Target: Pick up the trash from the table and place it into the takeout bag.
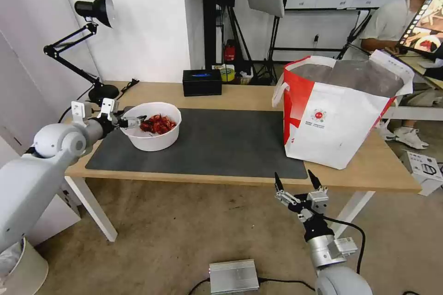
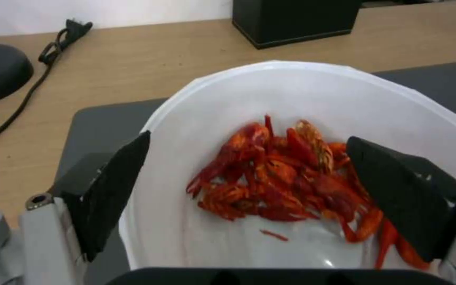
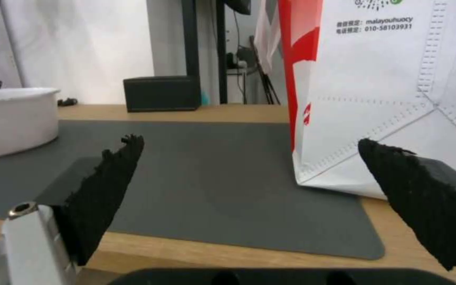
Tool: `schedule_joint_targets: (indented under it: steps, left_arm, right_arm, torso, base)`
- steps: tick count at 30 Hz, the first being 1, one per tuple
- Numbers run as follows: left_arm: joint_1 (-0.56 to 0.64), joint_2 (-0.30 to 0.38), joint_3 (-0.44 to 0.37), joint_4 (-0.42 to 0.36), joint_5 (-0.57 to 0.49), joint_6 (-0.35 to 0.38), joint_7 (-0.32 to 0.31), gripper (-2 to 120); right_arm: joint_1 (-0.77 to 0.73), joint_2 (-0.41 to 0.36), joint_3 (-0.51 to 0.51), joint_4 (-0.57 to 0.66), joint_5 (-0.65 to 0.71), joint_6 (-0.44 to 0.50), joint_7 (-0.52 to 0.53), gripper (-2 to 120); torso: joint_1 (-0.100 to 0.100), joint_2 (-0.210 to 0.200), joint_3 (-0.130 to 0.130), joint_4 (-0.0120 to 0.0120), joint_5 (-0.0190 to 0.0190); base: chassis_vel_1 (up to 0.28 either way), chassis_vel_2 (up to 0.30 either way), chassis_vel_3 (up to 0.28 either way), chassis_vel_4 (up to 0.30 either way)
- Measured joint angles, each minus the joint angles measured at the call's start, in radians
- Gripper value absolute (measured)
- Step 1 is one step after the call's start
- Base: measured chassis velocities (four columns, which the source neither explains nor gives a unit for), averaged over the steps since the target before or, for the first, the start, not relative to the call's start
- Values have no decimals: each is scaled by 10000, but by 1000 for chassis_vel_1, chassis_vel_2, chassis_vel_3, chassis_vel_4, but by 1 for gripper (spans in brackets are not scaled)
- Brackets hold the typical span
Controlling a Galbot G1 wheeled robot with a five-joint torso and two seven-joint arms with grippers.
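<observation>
A: Where was the white bowl of red shells [image 1: 153,127] placed when the moment was recorded?

B: It was set on the left part of the dark grey mat [image 1: 217,143], which was spread over the light-wood surface [image 1: 240,94]. The red shells [image 2: 286,174] were heaped toward one side of its floor.

A: And how was the left pincer [image 1: 136,122] positioned?

B: It was held at the bowl's left rim, its fingers spread wide. In the left wrist view one black pad [image 2: 113,190] was seen outside the white wall and the other pad [image 2: 402,198] inside, above the shells, so the rim was straddled. Nothing was gripped; whether the wall was touched could not be told.

A: What of the takeout bag [image 1: 339,113]?

B: The white and red bag was stood upright at the right end of the surface, partly on the mat's right edge, its mouth open and its silver lining exposed. It was kept well apart from the bowl.

A: Was the right pincer [image 1: 297,184] engaged?

B: No. It was held in front of the surface's near edge, pointed forward, fingers wide apart and empty, near the bag's front corner.

A: Anything else noted?

B: A black tissue box [image 1: 202,82] was seen at the far edge, and a black desk lamp [image 1: 94,46] at the far left corner.
</observation>
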Motion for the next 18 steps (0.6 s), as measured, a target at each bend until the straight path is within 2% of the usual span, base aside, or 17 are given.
schedule_joint_targets:
  steps: [5,8,18]
  left_arm:
    - [-266,-37,259,386,6,17,-4,100]
    - [-575,14,618,1054,10,15,94,100]
    - [-647,-138,809,1333,5,20,161,100]
  right_arm:
    - [0,0,0,0,0,0,0,100]
    - [0,0,0,0,0,1,0,100]
    - [0,0,0,0,0,1,0,100]
  torso:
    - [0,0,0,0,0]
    - [0,0,0,3,-1]
    - [-1,-1,0,2,0]
  base:
    - [0,0,0,0]
    - [0,0,0,0]
    - [0,0,0,0]
